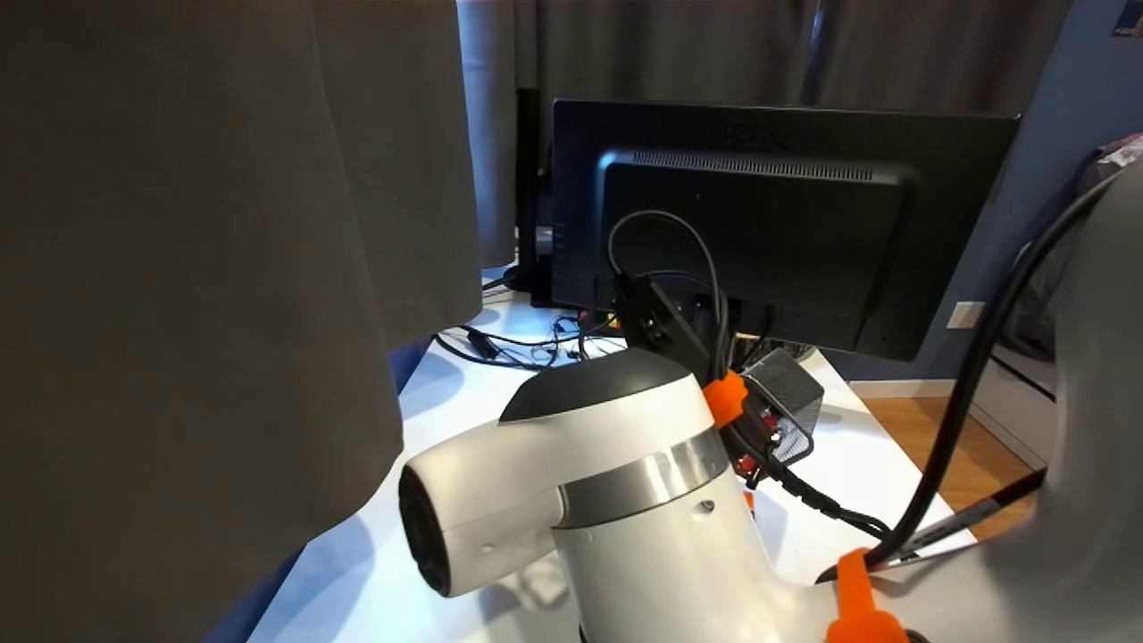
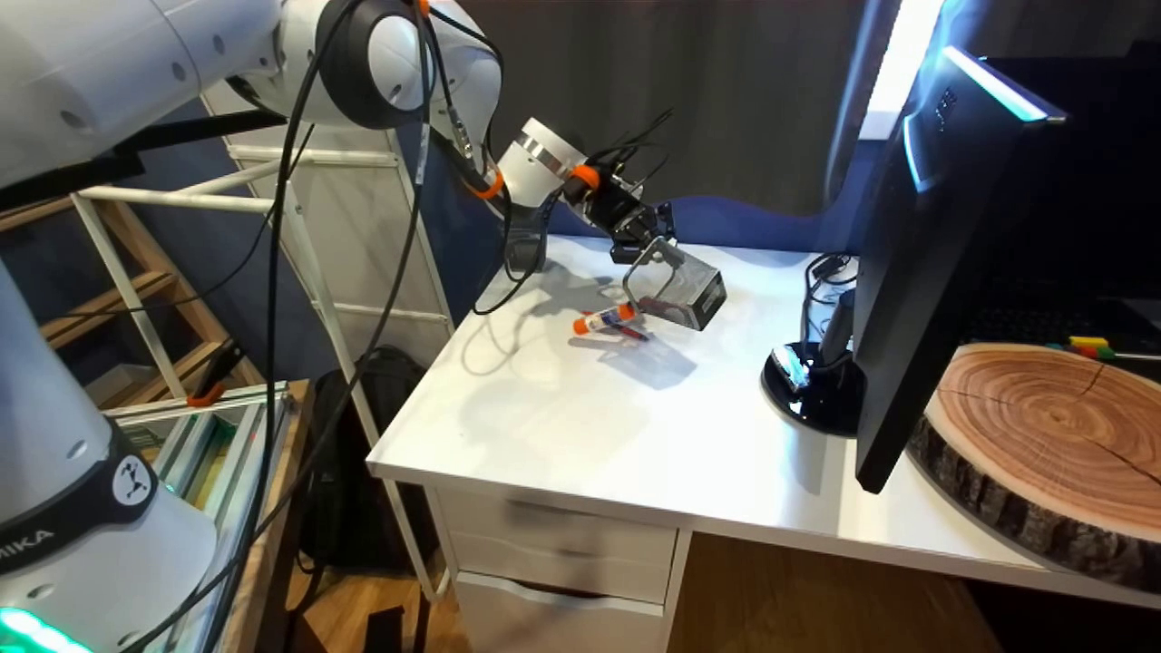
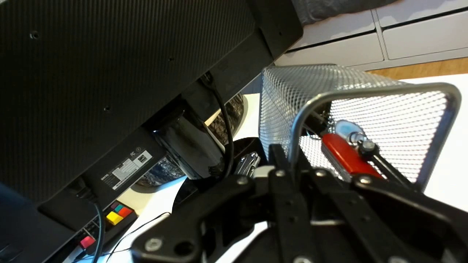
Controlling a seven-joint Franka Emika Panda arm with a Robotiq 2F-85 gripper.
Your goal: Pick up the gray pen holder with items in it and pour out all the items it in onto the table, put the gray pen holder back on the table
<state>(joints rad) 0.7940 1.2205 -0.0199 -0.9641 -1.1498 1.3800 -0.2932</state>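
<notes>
White table (image 2: 562, 426) with 1 glue stick (image 2: 602, 319), red pen (image 2: 630, 333), monitor base (image 2: 821, 404), wood slab (image 2: 1057, 431)

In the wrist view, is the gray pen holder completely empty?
No. A red item is visible inside the gray pen holder, seen through its open mouth.

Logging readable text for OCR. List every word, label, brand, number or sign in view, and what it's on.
"MIKA": dark band on the robot base, cut off at the picture's left edge.
Round emblem on that band: no readable letters.
Faint logo on the back of the monitor: unreadable.
White sticker on the monitor: too small.
Label on the orange-ended stick: too small.
No readable numbers.
</notes>
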